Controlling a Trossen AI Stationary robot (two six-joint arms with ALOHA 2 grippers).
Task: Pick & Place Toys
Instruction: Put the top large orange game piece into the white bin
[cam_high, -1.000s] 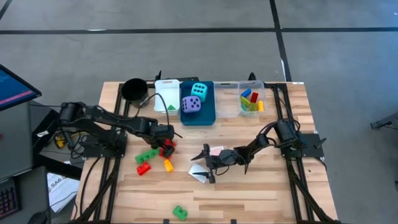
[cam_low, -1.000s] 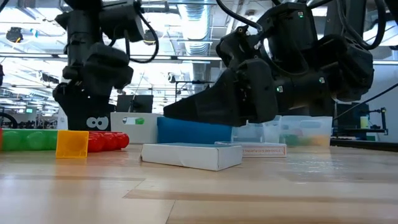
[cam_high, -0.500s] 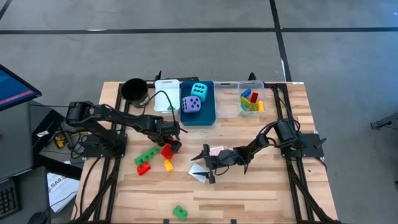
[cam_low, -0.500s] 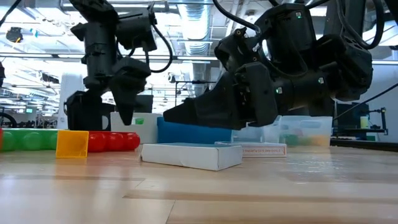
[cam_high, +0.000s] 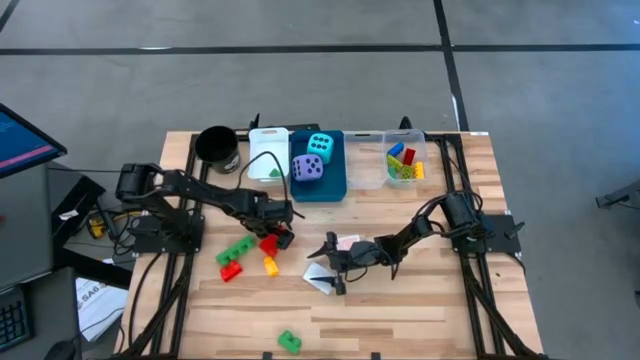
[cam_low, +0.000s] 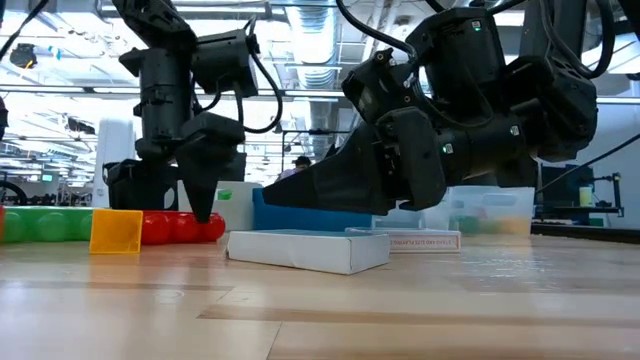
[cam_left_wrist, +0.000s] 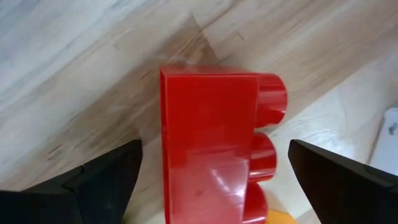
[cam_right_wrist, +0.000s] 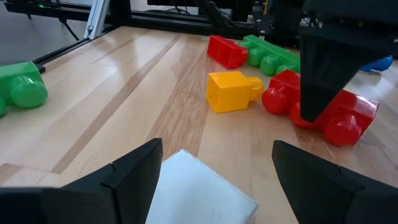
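Observation:
A red brick (cam_high: 268, 243) lies on the table left of centre. My left gripper (cam_high: 279, 226) is open just over it. In the left wrist view the brick (cam_left_wrist: 205, 124) lies between the two fingers with a gap on each side of my left gripper (cam_left_wrist: 214, 146). My right gripper (cam_high: 331, 262) is open and hovers low over a flat white box (cam_high: 320, 279). The box (cam_right_wrist: 199, 186) shows between the fingers of my right gripper (cam_right_wrist: 217, 146). A second flat box lies just behind. The cyan die (cam_high: 320, 145) and the purple die (cam_high: 307, 168) sit in the blue bin (cam_high: 335, 185).
A green brick (cam_high: 237, 250) and another red brick lie left of the red brick, and a yellow brick lies in front of it. A green brick (cam_high: 289, 341) lies near the front edge. A black cup (cam_high: 216, 145), white bin (cam_high: 268, 135) and clear bin (cam_high: 405, 178) stand at the back.
My left gripper has gone toward the table's right edge and come down, so that its open fingers now stand on either side of the red brick.

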